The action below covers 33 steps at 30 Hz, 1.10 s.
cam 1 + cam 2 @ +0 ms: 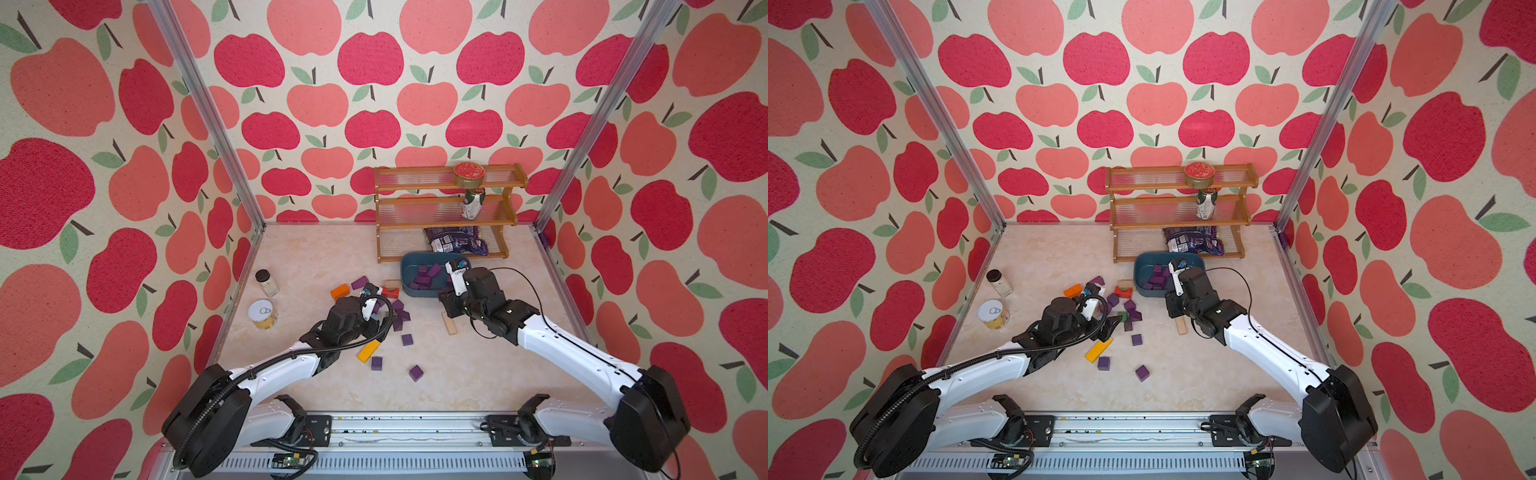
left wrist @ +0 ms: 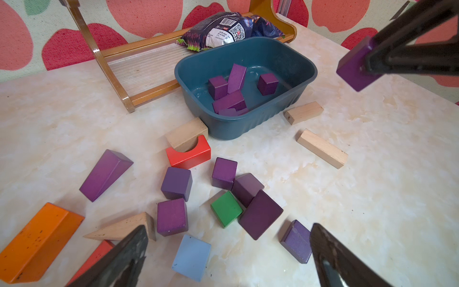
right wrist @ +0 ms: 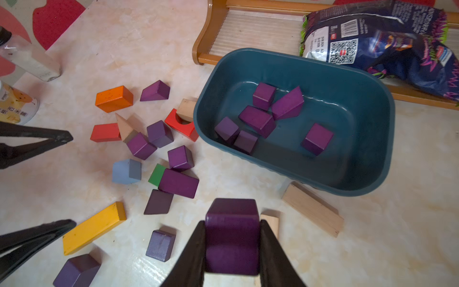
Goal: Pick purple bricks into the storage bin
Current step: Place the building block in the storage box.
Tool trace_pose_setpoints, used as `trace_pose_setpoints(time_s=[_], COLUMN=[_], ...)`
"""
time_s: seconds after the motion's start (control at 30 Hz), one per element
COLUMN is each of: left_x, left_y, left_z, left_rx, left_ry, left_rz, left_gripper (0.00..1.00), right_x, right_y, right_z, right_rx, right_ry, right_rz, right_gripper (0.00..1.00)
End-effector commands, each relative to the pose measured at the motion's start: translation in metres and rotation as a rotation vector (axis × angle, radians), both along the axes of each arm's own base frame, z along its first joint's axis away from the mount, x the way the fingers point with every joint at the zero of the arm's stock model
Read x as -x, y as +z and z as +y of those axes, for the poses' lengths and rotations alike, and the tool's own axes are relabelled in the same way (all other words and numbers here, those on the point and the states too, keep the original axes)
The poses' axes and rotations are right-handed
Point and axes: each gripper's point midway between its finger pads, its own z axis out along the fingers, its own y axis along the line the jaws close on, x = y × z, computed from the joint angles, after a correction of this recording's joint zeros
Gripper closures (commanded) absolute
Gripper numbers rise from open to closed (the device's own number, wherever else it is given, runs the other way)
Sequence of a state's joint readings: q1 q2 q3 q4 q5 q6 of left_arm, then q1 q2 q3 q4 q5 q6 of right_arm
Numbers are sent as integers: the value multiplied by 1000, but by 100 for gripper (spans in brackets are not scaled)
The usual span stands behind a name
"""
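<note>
Bright, even light, with soft short shadows on the pale marbled tabletop (image 3: 372,248). Small glare spot on the glossy brown wooden shelf rack (image 2: 95,51). Top views bow at edges and are slightly soft; wrist views sharp.

Both top views looked down from high at the front toward the back wall (image 1: 374,104), side by side, sharing nearly the whole table (image 1: 457,374). The wrist cameras sat low and close over it, facing the rear; both took in the storage bin (image 2: 248,124) and scattered purple bricks (image 2: 224,173).
</note>
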<state>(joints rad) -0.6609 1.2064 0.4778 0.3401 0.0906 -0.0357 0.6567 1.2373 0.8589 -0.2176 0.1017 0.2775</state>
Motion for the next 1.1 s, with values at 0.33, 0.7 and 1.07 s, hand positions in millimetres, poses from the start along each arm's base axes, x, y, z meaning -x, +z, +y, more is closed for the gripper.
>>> trace_pose_setpoints(time_s=[0.33,0.7,1.07], left_x=[-3,-3,1], left_y=[1,2,10], left_z=[-7,-7,-6], left_rx=[-7,-11,-3], left_ry=[-18,-22,-25], left_rz=[6,5,-16], left_gripper=[1,1,1], right_x=[-82,-147,-165], right_y=[-12,-42,-60], right_z=[-37,-51,-53], right_rx=[-8,24,59], right_ry=[-150,-220,-233], right_rz=[36,109,144], right_gripper=[67,66,62])
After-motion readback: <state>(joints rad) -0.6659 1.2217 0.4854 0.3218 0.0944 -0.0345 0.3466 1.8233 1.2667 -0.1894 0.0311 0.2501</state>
